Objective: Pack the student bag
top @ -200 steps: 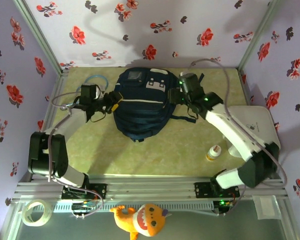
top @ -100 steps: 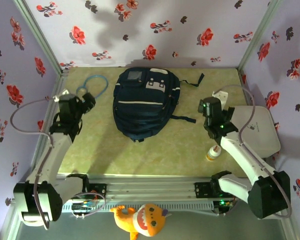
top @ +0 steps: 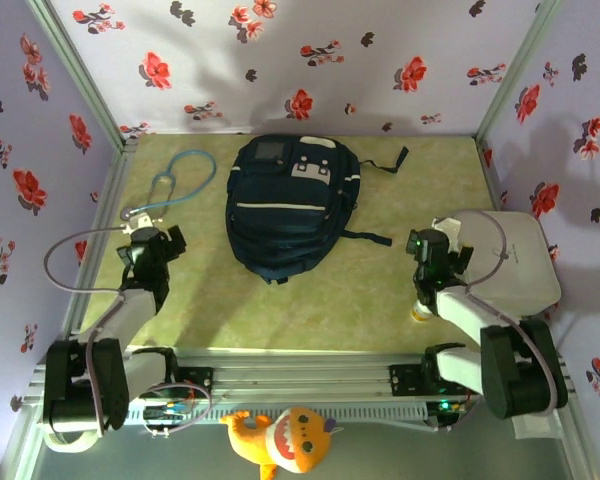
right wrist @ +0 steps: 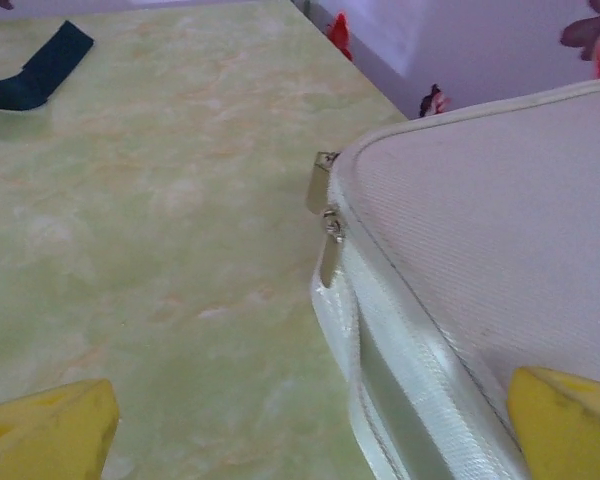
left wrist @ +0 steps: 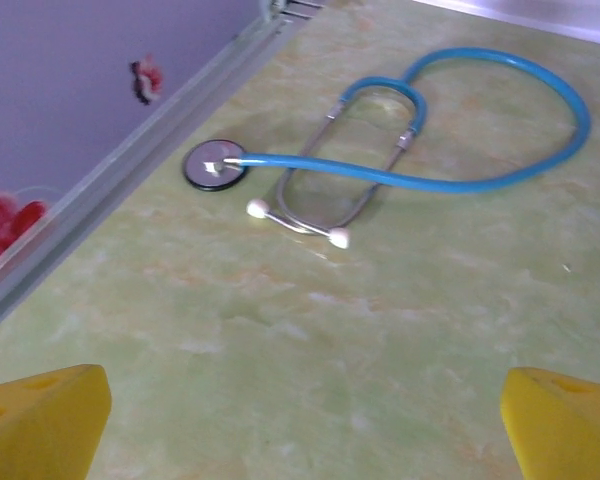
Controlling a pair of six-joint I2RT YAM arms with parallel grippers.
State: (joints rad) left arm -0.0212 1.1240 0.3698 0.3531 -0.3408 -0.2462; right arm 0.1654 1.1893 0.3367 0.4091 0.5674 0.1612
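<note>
The student bag (top: 292, 205), a dark navy backpack with white stripes, lies flat at the middle back of the table, and its zips look shut. My left gripper (top: 152, 235) hangs low at the left, well clear of the bag. In the left wrist view the left gripper (left wrist: 310, 425) is open, with bare table between its yellow fingertips (left wrist: 40, 420). My right gripper (top: 440, 238) sits right of the bag, beside a white case (top: 515, 255). It is open too (right wrist: 310, 430), with the case's zipped corner (right wrist: 500, 260) between its fingertips (right wrist: 50, 430).
A blue stethoscope (top: 175, 172) lies at the back left, ahead of the left gripper (left wrist: 420, 130). A loose bag strap (right wrist: 35, 70) trails toward the right. A small bottle (top: 420, 312) stands under the right arm. An orange plush toy (top: 280, 435) lies below the rail.
Both arms have pulled back from the bag's sides toward their bases. Each gripper now sits low near its own edge of the table. The bag has not moved.
</note>
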